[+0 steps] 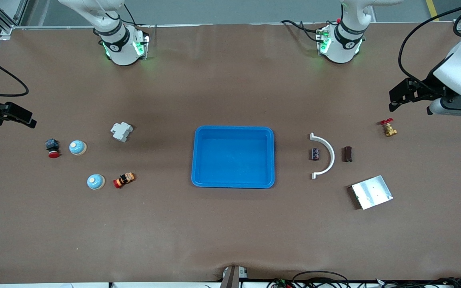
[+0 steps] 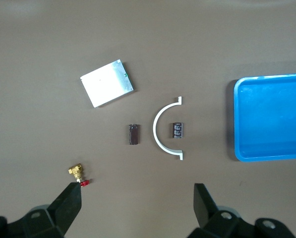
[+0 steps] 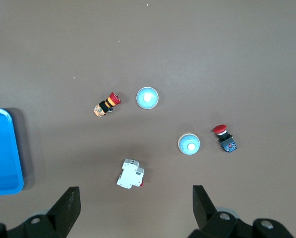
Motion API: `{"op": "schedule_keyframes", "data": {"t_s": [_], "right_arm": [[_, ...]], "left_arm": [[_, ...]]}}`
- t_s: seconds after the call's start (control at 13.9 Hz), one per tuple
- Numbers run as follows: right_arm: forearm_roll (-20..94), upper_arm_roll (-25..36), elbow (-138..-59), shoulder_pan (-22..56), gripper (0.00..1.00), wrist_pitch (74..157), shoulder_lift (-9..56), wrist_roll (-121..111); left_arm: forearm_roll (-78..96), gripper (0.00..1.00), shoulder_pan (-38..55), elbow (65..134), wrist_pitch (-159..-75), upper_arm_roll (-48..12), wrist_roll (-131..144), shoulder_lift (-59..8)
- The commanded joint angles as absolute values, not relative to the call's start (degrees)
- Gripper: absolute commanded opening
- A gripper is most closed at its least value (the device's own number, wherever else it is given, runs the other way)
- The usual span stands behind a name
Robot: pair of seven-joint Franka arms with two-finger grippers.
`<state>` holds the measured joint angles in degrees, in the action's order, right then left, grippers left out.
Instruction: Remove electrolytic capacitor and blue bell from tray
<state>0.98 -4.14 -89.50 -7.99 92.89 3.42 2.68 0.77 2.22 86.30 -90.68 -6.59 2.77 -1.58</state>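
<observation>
Two capacitors lie toward the left arm's end of the table. A black one sits inside the curve of a white arc, and a brown one lies just outside it. Two light-blue bells rest toward the right arm's end, also seen in the right wrist view. My left gripper hangs open above the table near a brass valve. My right gripper hangs open near the bells, holding nothing.
A blue tray sits mid-table. Around the capacitors are the white arc, a metal plate and the brass valve. Near the bells are a white breaker and two red-capped push buttons.
</observation>
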Motion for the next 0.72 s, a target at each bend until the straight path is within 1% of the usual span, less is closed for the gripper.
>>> {"op": "schedule_keyframes", "data": {"t_s": [0.0,0.65], "right_arm": [[1.8,-4.9,-88.3,-9.1,1.00,92.5,4.0,2.4],[2.4,-4.9,-88.3,-9.2,1.00,92.5,4.0,2.3]], "left_arm": [[0.8,1.00,2.1,86.5,-90.2,-6.9,3.7,-1.1],[0.8,1.00,1.8,86.4,-90.3,-6.9,3.7,-1.1]]}}
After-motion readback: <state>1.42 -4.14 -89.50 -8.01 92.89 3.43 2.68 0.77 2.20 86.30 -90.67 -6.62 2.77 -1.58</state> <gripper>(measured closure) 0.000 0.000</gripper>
